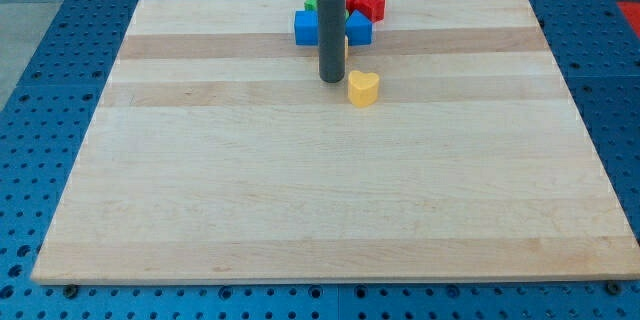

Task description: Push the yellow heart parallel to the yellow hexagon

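Our rod comes down from the view's top and my tip (332, 79) sits on the counter (300, 190), just to the view's left of the yellow heart (363, 88), close beside it, though we cannot tell whether they touch. We carry no end effector with jaws here, only the plain rod, so nothing is clamped or held. The heart lies in the upper middle of the wooden board, apart from the cluster behind the rod. Up there we see a blue block (306, 27) on the view's left of the rod, another blue block (358, 28) on its right, a red block (366, 3) above that, and a sliver of green (312, 3) peeking out. A thin yellow edge (346, 48) shows beside the rod; its shape is hidden. No containers are on the counter.
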Available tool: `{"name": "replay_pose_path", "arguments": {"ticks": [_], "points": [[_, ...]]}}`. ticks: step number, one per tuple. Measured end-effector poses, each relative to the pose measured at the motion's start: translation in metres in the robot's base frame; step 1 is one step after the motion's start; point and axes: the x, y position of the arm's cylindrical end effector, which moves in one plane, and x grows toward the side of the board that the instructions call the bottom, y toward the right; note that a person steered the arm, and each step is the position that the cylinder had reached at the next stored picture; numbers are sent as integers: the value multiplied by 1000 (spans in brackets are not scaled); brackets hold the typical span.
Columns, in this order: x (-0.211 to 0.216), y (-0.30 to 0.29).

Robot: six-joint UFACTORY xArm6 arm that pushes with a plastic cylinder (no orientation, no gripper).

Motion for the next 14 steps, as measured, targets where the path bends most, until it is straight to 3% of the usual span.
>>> {"name": "replay_pose_path", "arguments": {"ticks": [2, 3, 6, 9, 14], "points": [[3, -16], [24, -15], [30, 46], [56, 65], [26, 126]]}}
